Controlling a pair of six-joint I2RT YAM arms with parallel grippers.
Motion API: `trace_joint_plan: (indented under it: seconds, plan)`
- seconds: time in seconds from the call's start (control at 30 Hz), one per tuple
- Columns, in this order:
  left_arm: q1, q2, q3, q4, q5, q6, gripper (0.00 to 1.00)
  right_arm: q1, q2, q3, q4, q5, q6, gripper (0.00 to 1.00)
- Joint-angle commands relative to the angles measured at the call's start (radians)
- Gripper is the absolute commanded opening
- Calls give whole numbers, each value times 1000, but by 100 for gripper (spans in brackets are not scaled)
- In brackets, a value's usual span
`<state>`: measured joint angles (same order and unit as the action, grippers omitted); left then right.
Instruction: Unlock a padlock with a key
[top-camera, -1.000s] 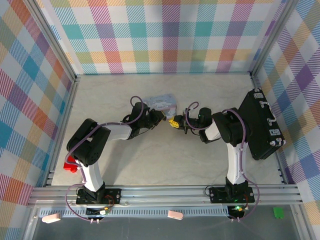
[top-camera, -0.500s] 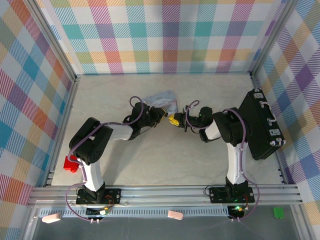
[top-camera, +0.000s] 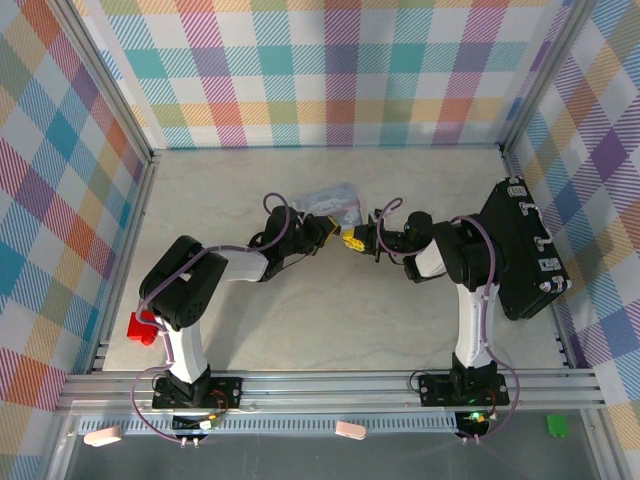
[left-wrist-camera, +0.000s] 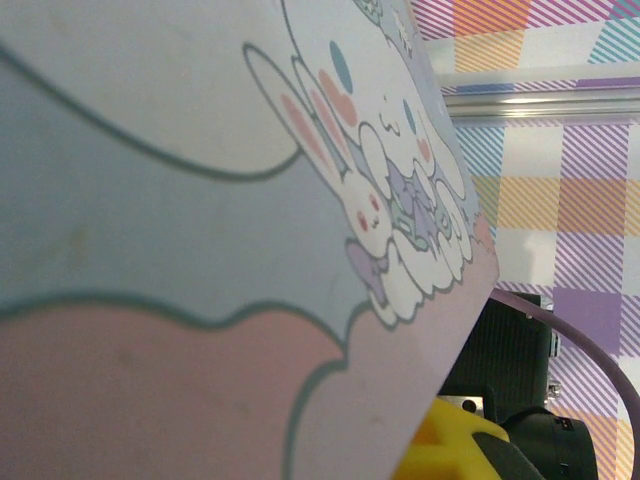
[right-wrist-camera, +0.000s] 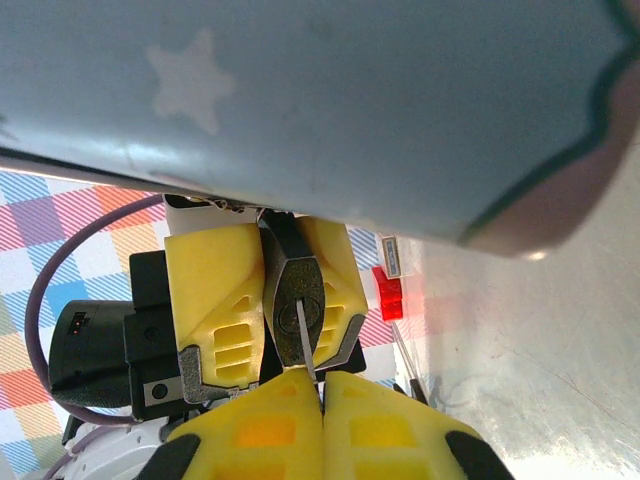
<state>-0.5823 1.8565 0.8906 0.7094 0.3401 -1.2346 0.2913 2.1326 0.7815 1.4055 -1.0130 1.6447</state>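
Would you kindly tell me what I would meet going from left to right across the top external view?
Red block → left tool, gripping the padlock → right tool, gripping the key → black case.

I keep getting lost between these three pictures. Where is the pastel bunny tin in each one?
Top external: the tin is mid-table, just beyond where the two arms meet.
Left wrist: the tin covers the left and middle, bunny print up close.
Right wrist: its blue side spans the top, above the padlock.
Shared landmark: the checked wall, at the right edge in left wrist and at the lower left in right wrist.
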Motion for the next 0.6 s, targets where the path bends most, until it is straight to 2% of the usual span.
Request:
trace_joint_plan:
  seconds: [0.0, 0.27, 0.57]
  plan:
    - [-188, -63, 25, 196, 439, 6, 0, 19, 11, 22, 1, 149, -4, 0]
    - [-176, -67, -5, 172, 403, 28, 0, -25, -8, -11, 1, 145, -13, 0]
    - [-147, -90, -44, 185, 365, 29, 0, -28, -3, -41, 0, 167, -25, 0]
